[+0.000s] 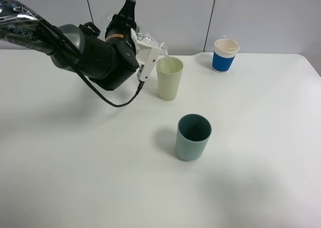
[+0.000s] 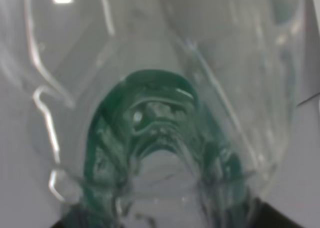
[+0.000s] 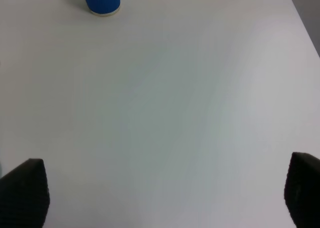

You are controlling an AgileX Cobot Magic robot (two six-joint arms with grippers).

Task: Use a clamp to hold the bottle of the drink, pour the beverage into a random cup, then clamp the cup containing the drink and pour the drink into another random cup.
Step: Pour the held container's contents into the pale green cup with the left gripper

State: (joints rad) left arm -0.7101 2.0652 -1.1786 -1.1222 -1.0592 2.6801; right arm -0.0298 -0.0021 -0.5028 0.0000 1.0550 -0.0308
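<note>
Beside pale cup [image 1: 169,78], left arm [image 1: 95,55] (bottle [image 1: 149,39] aslant)

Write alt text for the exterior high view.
The left end effector holds a clear bottle tilted over a pale green cup on a white table. A teal cup stands nearer, a blue-sleeved paper cup farther right.

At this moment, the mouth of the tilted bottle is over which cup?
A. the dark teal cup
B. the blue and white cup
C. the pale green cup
C: in the exterior high view the left gripper holds the clear bottle tipped, its neck at the rim of the pale green cup, while the dark teal cup and the blue and white cup stand apart.
</note>
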